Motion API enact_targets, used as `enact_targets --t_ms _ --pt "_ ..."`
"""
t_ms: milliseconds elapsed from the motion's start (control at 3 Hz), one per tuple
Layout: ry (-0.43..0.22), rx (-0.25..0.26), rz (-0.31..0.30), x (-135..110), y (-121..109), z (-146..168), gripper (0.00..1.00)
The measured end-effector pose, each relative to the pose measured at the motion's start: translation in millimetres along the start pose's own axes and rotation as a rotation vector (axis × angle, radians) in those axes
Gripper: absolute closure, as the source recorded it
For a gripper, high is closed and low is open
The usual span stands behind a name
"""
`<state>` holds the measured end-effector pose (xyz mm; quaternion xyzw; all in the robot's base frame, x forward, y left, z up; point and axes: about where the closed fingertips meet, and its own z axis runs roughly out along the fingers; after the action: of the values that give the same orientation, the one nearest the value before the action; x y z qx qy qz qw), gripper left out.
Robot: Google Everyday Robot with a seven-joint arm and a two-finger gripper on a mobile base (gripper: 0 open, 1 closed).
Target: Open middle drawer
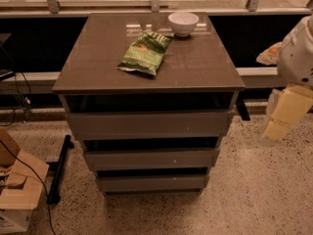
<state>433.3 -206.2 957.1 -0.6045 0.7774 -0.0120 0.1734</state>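
Observation:
A grey-brown cabinet [146, 58] stands in the middle of the camera view with three flat, handleless drawer fronts. The middle drawer [151, 158] is the mid-sized front, below the tall top front [146, 125] and above the slim bottom front [151, 183]. A dark gap shows above each front. My gripper [283, 115], pale yellow under the white arm, hangs at the right edge of the view, beside the cabinet's right side and apart from it, at about the height of the top drawer.
A green snack bag [145, 53] and a white bowl [183, 23] sit on the cabinet top. A cardboard box [19, 190] and a black cable lie on the floor at the left. A low ledge with railing posts runs behind.

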Motion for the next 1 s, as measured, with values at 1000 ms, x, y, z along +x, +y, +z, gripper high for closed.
enact_targets --t_ms 1000 --pt "-0.238 -0.081 0.054 -4.1 35.0 108.7 0.00"
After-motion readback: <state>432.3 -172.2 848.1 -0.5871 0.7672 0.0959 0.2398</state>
